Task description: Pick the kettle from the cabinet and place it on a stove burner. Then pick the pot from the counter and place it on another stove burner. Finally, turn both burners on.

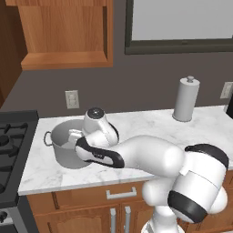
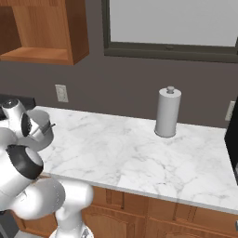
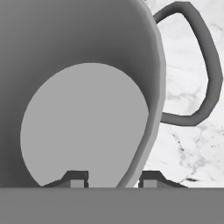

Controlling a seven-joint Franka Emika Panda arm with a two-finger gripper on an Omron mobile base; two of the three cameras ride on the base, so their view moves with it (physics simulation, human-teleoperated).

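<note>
The pot (image 1: 63,154) is a wide grey steel stockpot with no lid, standing on the white marble counter (image 1: 150,127) just right of the black stove (image 1: 11,136). My gripper (image 1: 73,138) reaches down over the pot's near rim. In the hand view the gripper (image 3: 114,178) is open astride the pot (image 3: 87,65) wall, one fingertip inside and one outside, with a loop handle (image 3: 210,65) to the right. From the right base view, the pot (image 2: 44,128) peeks out behind my arm. The wooden cabinet (image 1: 68,36) hangs above. The kettle is out of view.
A tall grey cylinder with a knob top (image 1: 185,100) stands at the back of the counter, also in the right base view (image 2: 167,114). A wall outlet (image 1: 72,99) sits behind the pot. Brown cupboard fronts (image 1: 120,193) run below the slab.
</note>
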